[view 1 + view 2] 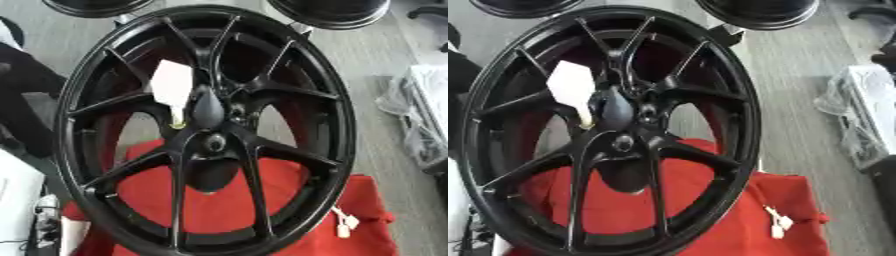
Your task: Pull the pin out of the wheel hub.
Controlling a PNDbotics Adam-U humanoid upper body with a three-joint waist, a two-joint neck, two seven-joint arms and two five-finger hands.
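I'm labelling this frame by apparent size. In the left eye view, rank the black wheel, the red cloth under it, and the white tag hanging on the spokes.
Largest to smallest as they look:
1. black wheel, filling most of the view
2. red cloth, partly hidden behind the wheel
3. white tag

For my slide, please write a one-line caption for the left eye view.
Black spoked wheel over a red cloth, with a white tag near its hub.

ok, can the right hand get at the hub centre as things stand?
Not directly: the hub centre is covered by a dark pointed shape, with a white piece just to its left. No hand clearly shows.
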